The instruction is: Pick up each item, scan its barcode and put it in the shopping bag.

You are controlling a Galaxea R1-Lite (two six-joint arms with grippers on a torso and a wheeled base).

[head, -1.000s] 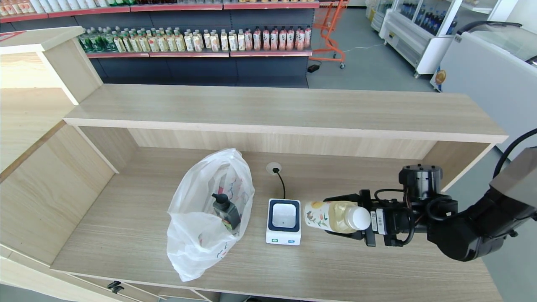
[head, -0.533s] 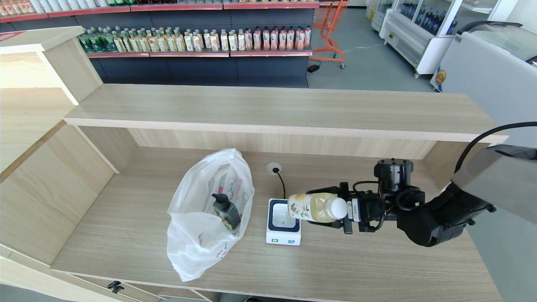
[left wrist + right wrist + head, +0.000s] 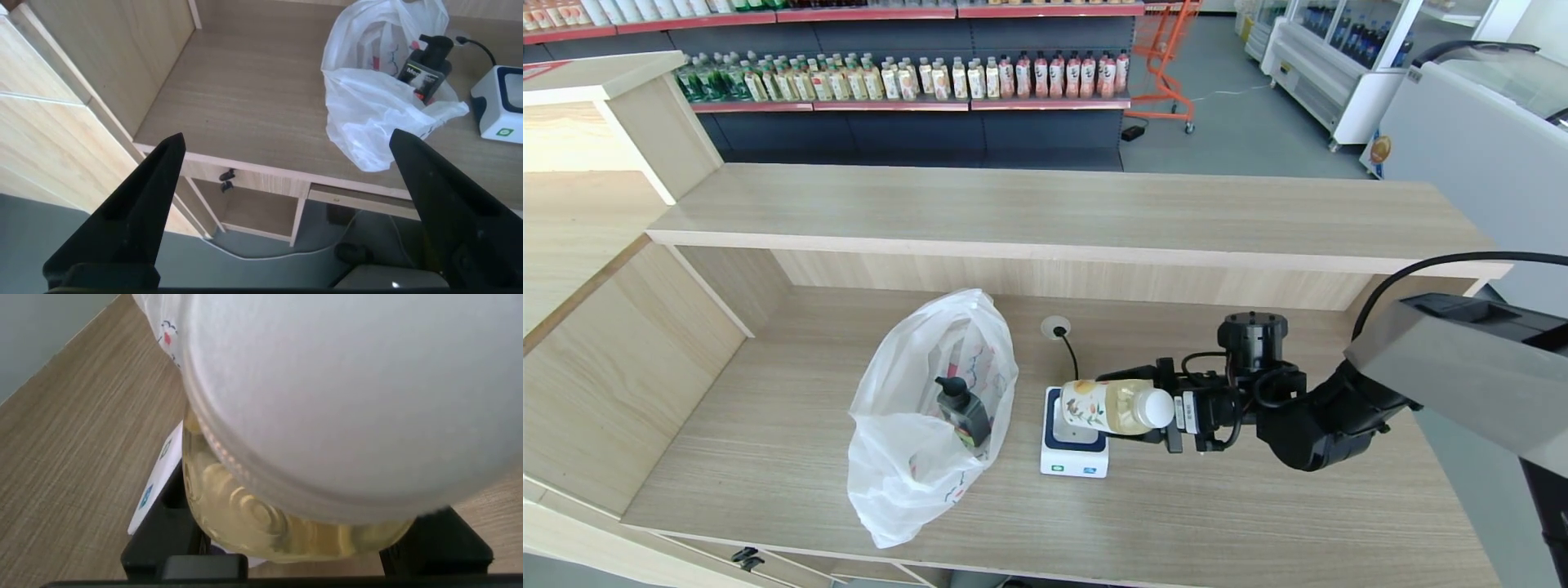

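My right gripper (image 3: 1131,408) is shut on a bottle of pale yellow drink (image 3: 1107,405) with a white cap (image 3: 343,400) and holds it lying sideways over the white and blue barcode scanner (image 3: 1074,445). The label end of the bottle points toward the white plastic shopping bag (image 3: 915,433), which stands open to the left of the scanner with a dark pump bottle (image 3: 964,408) inside. The bag (image 3: 384,122), the pump bottle (image 3: 425,69) and the scanner (image 3: 502,102) also show in the left wrist view. My left gripper (image 3: 286,204) hangs open off the front of the counter, nothing between its fingers.
The scanner's black cable (image 3: 1068,351) runs to a port in the wooden counter (image 3: 768,441). A raised shelf (image 3: 1078,212) borders the back and a side wall (image 3: 613,367) the left. Free counter lies to the right of the scanner.
My right arm has carried the bottle leftward, from beside the scanner to over it. The bag and the scanner have stayed put.
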